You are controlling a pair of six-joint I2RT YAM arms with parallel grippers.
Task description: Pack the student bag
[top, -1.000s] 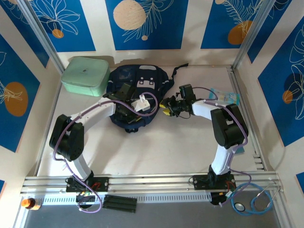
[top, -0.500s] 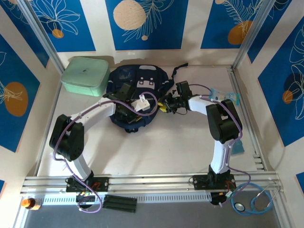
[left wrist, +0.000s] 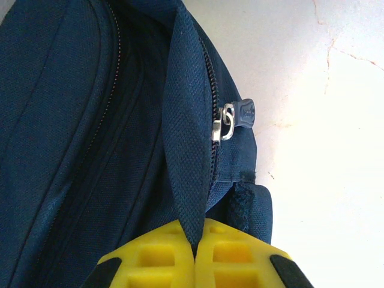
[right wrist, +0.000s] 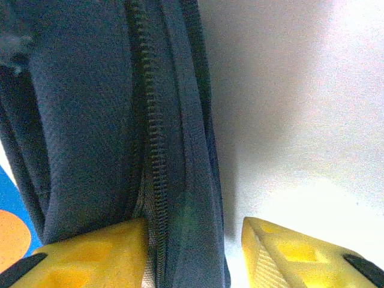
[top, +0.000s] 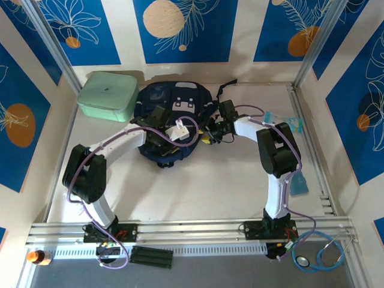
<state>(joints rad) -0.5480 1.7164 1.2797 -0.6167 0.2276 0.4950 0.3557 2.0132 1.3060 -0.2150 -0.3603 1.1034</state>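
Bag (top: 174, 114) lies far-centre on the table (top: 210, 180), left arm (top: 114, 144) and right arm (top: 273, 150) bent inward to it. Left gripper (left wrist: 195, 240) pinches a fabric flap (left wrist: 186, 150), jaws together — its camera shows the zip pull (left wrist: 239, 115); right gripper (right wrist: 192, 240) straddles the zipper edge (right wrist: 153, 132), jaws apart.

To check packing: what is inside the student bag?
No contents can be seen. The left end effector pinches a fabric flap of the student bag beside its zipper pull, but navy cloth covers the interior.
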